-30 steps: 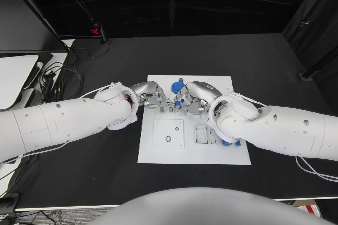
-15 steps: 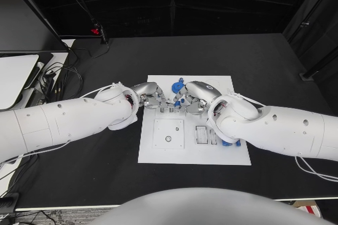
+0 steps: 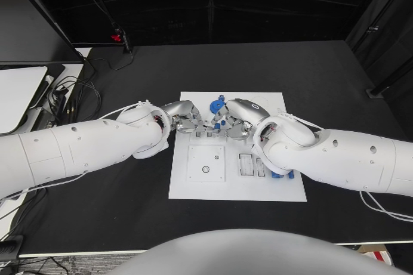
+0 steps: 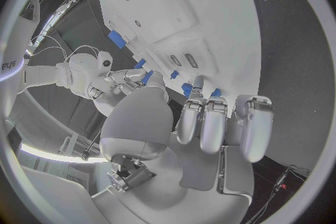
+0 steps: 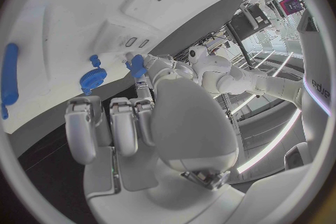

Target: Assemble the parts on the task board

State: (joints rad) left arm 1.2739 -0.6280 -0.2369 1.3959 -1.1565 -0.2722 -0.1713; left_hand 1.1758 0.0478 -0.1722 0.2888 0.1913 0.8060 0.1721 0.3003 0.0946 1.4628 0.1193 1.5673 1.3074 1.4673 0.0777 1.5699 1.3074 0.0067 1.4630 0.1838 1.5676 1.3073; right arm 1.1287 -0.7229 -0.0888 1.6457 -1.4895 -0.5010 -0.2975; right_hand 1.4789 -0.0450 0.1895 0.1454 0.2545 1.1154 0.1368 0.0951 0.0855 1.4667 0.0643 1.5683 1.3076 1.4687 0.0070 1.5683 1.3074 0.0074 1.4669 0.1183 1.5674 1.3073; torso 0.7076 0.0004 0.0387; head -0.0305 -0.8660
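1. Two white arms reaching in from either side, meeting mid-table.
2. Silver many-fingered left hand [image 3: 183, 115] palm down, fingers [image 4: 213, 129] curled side by side.
3. Silver many-fingered right hand [image 3: 236, 116] facing it, fingertips nearly touching; grasp unclear.

Both hands crowding task board [image 3: 258, 191] top

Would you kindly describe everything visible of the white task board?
The task board is a flat white rectangular plate lying on the black table, near its middle. It carries a raised square panel with small holes and two narrow slots beside it. Small blue parts sit at its far edge. Both hands, left and right, work over its far half.
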